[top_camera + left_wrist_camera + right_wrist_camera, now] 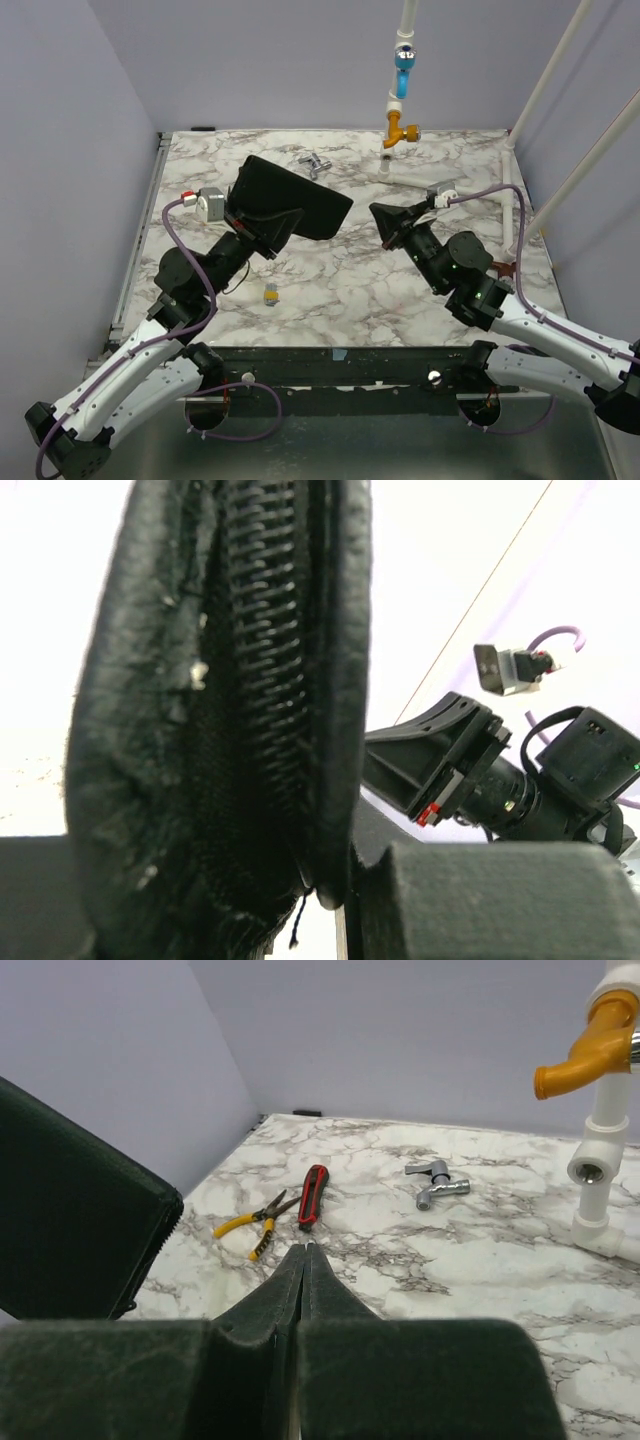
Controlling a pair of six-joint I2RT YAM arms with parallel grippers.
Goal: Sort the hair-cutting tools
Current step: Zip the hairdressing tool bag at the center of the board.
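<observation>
My left gripper (256,232) is shut on the edge of a black zip pouch (296,199) and holds it tilted above the table's left half. In the left wrist view the pouch (230,730) fills the left-centre of the frame, zipper teeth upright, its lower edge pinched in my left gripper (322,905). My right gripper (381,212) hovers just right of the pouch. In the right wrist view this gripper (307,1251) is shut with nothing in it, and the pouch (70,1222) stands at its left. The hair-cutting tools do not show in any view.
Yellow-handled pliers (255,1228) and a red-handled tool (314,1196) lie on the marble beyond my right gripper. A silver tap (313,165) lies at the back. An orange fitting (402,130) hangs on white pipe. A small yellow item (270,295) lies near the front.
</observation>
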